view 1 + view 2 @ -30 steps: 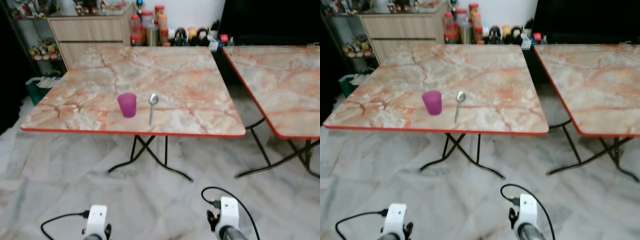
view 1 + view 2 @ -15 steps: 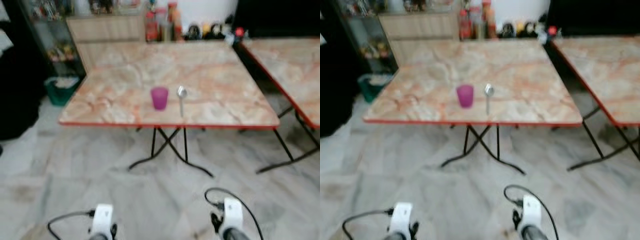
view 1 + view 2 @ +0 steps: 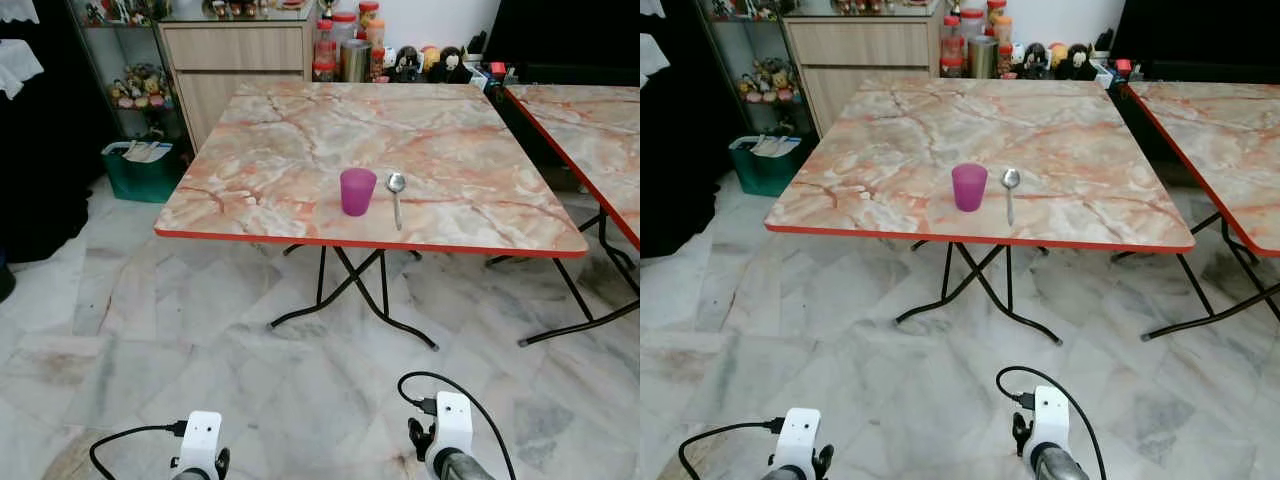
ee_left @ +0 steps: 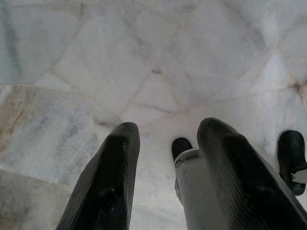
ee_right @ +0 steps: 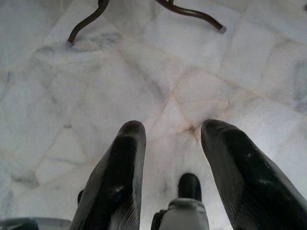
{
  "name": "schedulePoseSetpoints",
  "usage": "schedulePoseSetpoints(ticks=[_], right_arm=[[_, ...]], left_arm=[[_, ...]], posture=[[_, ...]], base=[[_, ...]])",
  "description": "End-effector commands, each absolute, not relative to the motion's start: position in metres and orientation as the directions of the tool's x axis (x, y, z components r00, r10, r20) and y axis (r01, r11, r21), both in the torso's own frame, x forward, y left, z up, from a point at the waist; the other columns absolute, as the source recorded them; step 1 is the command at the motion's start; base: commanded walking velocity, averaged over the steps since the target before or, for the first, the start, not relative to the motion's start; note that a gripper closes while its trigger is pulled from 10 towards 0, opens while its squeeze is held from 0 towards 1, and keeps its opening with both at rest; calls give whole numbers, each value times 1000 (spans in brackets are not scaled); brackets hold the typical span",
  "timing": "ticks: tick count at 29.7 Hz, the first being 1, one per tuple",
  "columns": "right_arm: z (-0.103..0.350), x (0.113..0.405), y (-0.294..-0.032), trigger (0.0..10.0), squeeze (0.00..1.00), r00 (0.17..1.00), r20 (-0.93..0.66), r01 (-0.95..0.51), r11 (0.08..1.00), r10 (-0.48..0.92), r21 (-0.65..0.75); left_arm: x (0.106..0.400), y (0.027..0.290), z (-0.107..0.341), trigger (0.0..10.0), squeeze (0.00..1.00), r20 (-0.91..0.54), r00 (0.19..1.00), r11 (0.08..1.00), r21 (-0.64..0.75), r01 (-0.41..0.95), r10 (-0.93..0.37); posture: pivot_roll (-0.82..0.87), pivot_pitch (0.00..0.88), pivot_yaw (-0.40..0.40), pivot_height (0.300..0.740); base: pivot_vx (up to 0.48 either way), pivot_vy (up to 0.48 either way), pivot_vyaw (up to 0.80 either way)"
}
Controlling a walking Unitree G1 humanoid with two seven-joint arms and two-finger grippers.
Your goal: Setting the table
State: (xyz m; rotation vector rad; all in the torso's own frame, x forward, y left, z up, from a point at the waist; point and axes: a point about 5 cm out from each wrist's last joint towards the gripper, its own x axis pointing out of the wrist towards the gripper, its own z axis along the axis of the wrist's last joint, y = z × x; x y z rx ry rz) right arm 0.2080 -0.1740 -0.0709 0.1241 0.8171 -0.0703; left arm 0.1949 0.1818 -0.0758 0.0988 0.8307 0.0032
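A purple cup (image 3: 357, 191) stands upright near the front edge of a marble-patterned folding table (image 3: 280, 150) with a red rim. Just to its right lies a metal spoon (image 3: 396, 194), bowl pointing away from me. Both arms hang low at the bottom of the eye views, far short of the table. In the wrist views my left gripper (image 4: 165, 136) and my right gripper (image 5: 170, 134) point down at the marble floor, each open with nothing between the black fingers.
A second marble table (image 3: 600, 130) stands to the right with a gap between. Behind are a wooden cabinet (image 3: 235, 60), jars and bottles (image 3: 350, 50), a shelf and a green bin (image 3: 145, 170) at left. Black folding legs (image 3: 350, 300) splay under the table.
The camera has swung left and pulled back, so the table sits farther off and more central. Cup and spoon keep their places on it. Both arms still hang down.
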Motion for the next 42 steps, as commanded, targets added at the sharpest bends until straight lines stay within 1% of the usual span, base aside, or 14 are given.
schedulePoseSetpoints(ticks=[1,12,15,23,34,42], right_arm=[[-70,209,-175,10000,0,693,-720,107,991,-17,80],[-70,208,-175,10000,0,695,-719,114,990,-18,85],[-71,207,-175,10000,0,695,-719,105,991,-13,84],[-70,208,-179,10000,0,694,-719,113,991,-27,72],[-69,210,-177,10000,0,700,-713,111,991,-22,78],[-69,209,-176,10000,0,702,-712,110,991,-20,81]], left_arm=[[194,182,-76,10000,0,-740,671,994,94,47,39],[191,182,-78,10000,0,-748,662,993,100,58,36],[191,182,-78,10000,0,-749,662,993,98,61,33],[192,182,-78,10000,0,-748,663,995,91,38,43],[194,184,-76,10000,0,-744,666,995,96,30,51],[195,184,-76,10000,0,-740,670,995,99,27,55]], posture=[[-3,0,14,701],[-6,0,17,701],[-3,0,11,701],[5,0,-2,701],[4,0,-1,701],[1,0,1,701]], base=[[259,0,0],[343,0,0],[370,0,-431],[369,0,0],[359,0,0],[0,0,0]])
